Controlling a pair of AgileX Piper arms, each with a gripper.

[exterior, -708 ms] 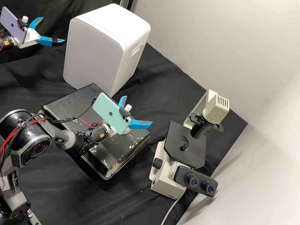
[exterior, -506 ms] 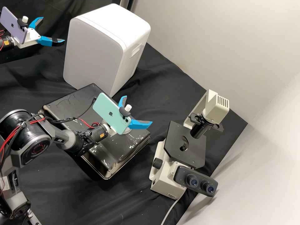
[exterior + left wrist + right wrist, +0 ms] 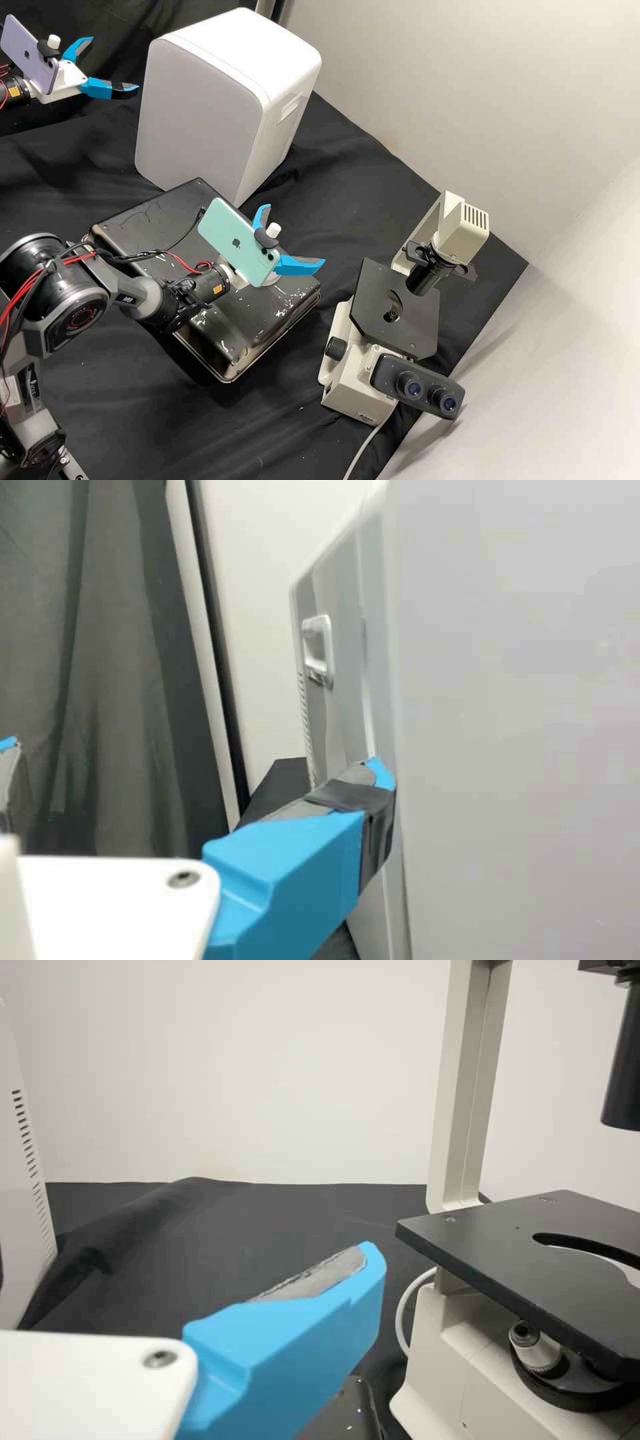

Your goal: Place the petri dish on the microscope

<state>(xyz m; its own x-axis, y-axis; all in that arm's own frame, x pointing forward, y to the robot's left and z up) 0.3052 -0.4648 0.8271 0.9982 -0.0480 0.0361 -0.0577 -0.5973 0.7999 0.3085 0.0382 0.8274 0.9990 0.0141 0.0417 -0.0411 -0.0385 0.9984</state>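
Note:
The beige microscope [image 3: 360,373] stands at the bench's front right, its flat black stage [image 3: 373,287] bare around the central hole. My right gripper [image 3: 295,235] hovers open above the right end of a dark tray [image 3: 153,220], a short way left of the stage, nothing between its fingers. In the right wrist view one blue finger [image 3: 300,1330] points toward the stage [image 3: 500,1250], which is close ahead. At the far left my left gripper [image 3: 113,62] hangs open and empty beside a white box [image 3: 227,100]; its finger [image 3: 300,865] lies close to the box's side [image 3: 520,720].
The dark metal tray, scuffed with white flecks, lies between the white box and the microscope. A pale wall [image 3: 500,100] runs close behind and to the right of the microscope. Black cloth [image 3: 347,173] covers the bench, with open room between the box and the microscope.

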